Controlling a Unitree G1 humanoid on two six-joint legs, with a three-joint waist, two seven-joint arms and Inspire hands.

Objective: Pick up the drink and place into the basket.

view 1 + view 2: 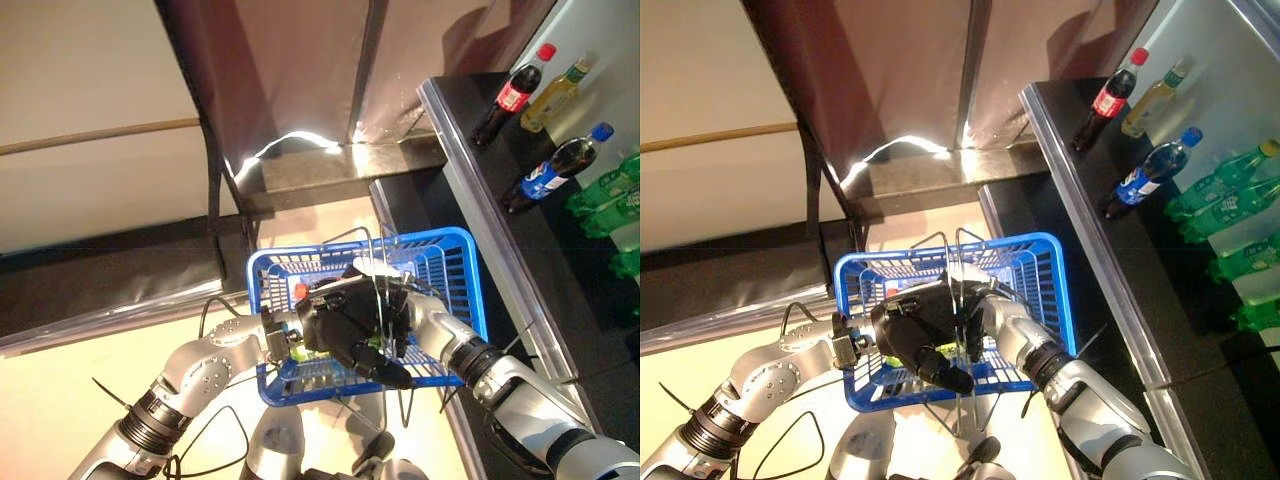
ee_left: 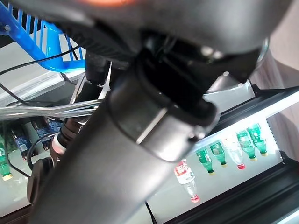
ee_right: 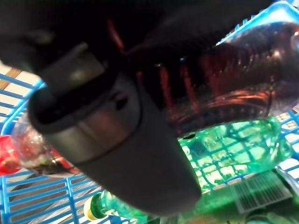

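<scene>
Low, right hand (image 1: 352, 325) grips dark bottle (image 3: 243, 88) inside basket (image 1: 458, 262)

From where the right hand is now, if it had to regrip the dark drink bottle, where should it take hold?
Probably the ribbed mid-body of the dark bottle, from above: it lies across the green bottle inside the blue basket, under the right hand.

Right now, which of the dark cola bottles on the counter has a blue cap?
The cola bottle nearer the robot, beside the green bottles; the farther cola has a red cap.

Bottles (image 1: 545, 180) on dark shelf (image 1: 480, 170); brownish curtain (image 1: 290, 70) behind.
</scene>
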